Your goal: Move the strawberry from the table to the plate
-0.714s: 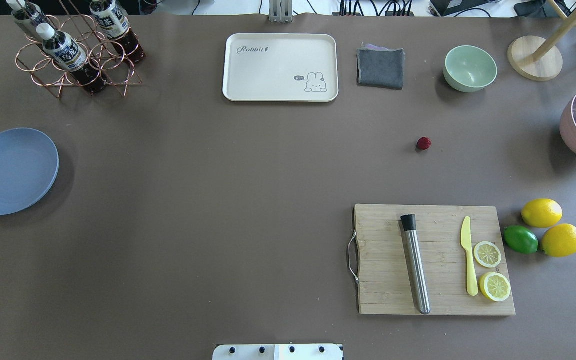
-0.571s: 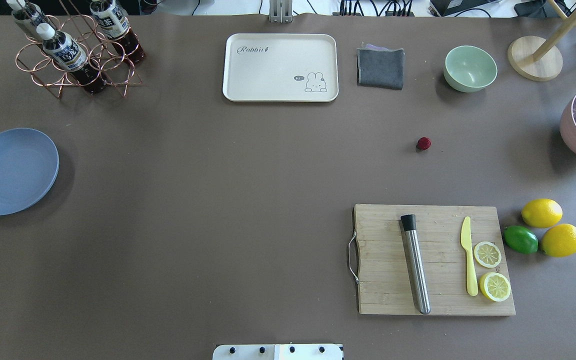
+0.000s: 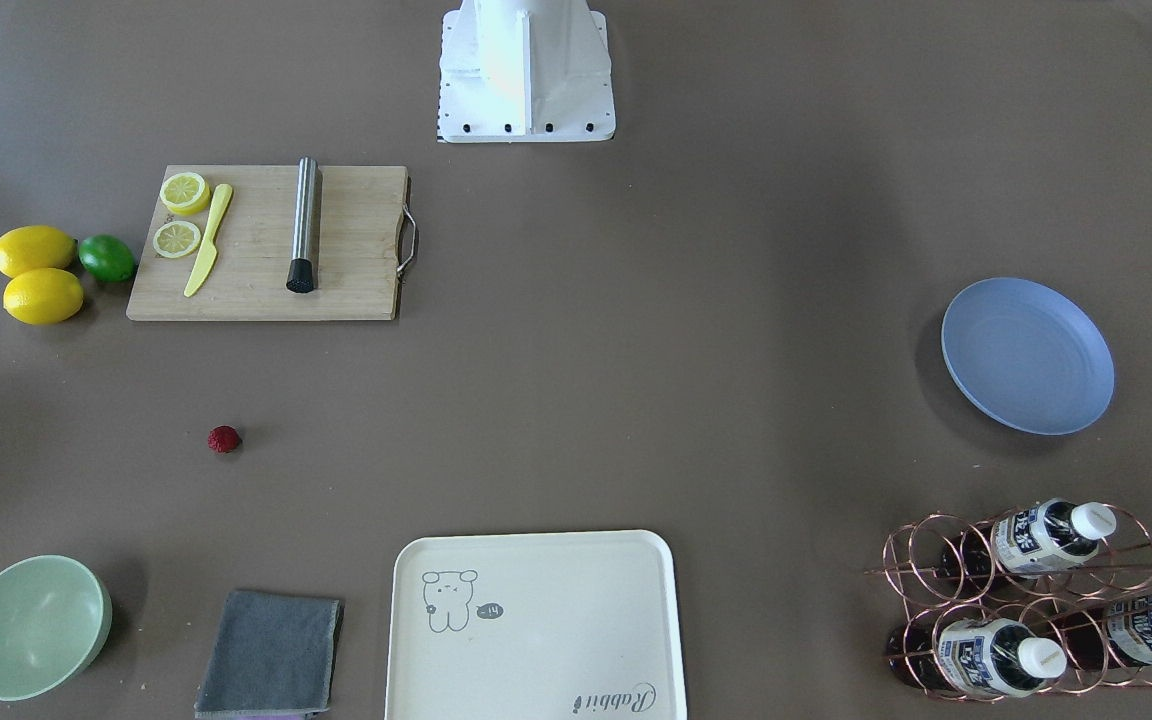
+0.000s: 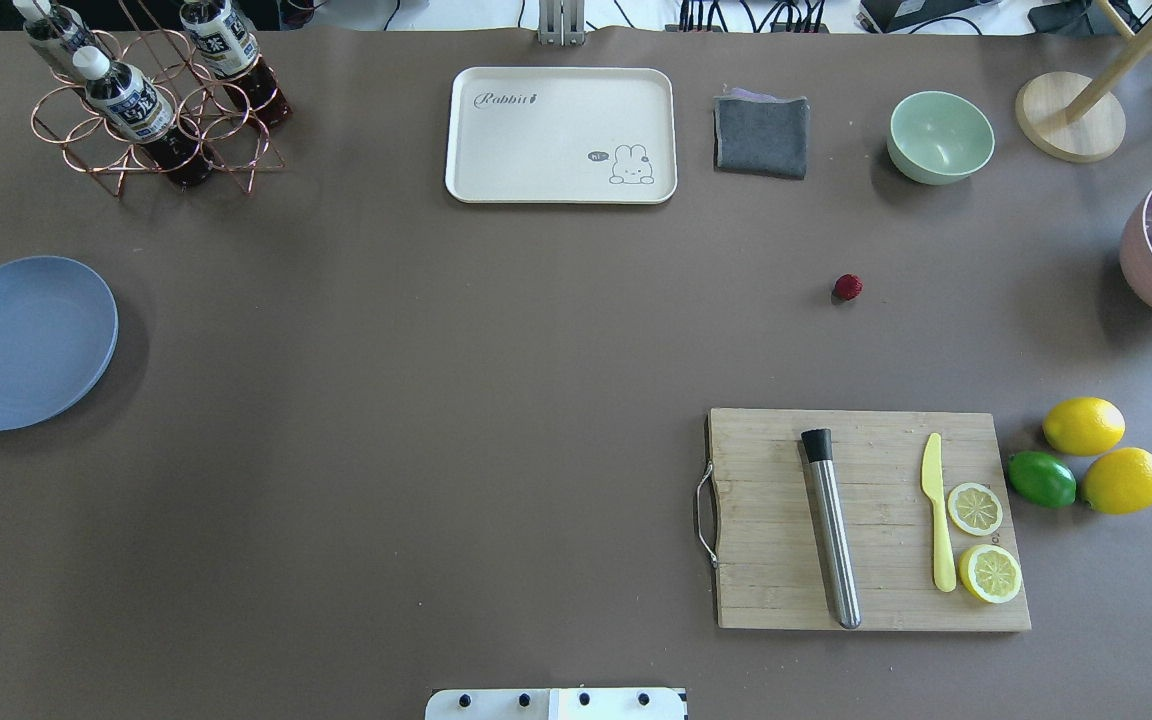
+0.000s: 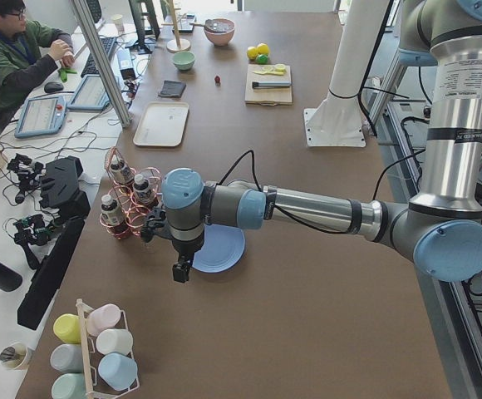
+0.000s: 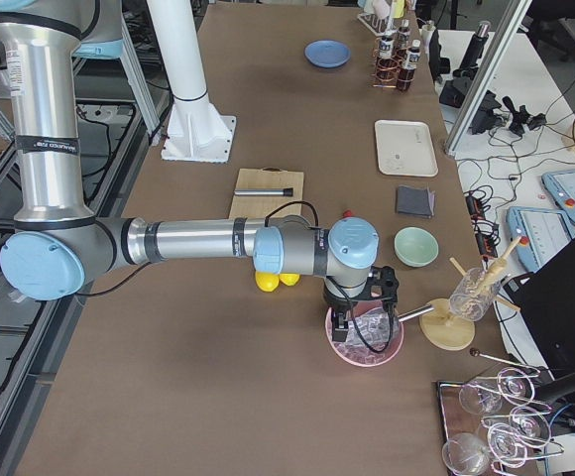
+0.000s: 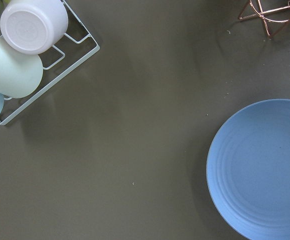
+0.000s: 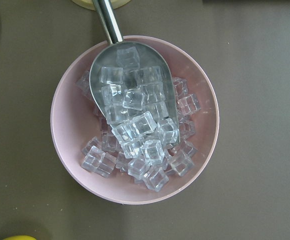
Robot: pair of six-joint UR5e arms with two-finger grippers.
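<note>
Find the strawberry [image 4: 847, 287] on bare desk [image 4: 496, 330] near the cutting board [image 4: 766, 500], well apart from the plate [image 4: 26, 340]. Expect it light, bumpy, apt to roll; pinch gently across its middle. Look to the side views, not overhead, for left claw [image 5: 179, 270] by the plate and right claw [image 6: 352, 319] above an ice bowl [image 6: 392, 349]; cannot tell whether spread or pressed together.

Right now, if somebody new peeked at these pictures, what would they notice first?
The tiny red strawberry sits alone on the brown table, between the mint-green bowl and the cutting board. Far off at the table's left edge lies the blue plate, empty. The right wrist view is filled by a pink bowl heaped with ice cubes and a metal scoop.
</note>
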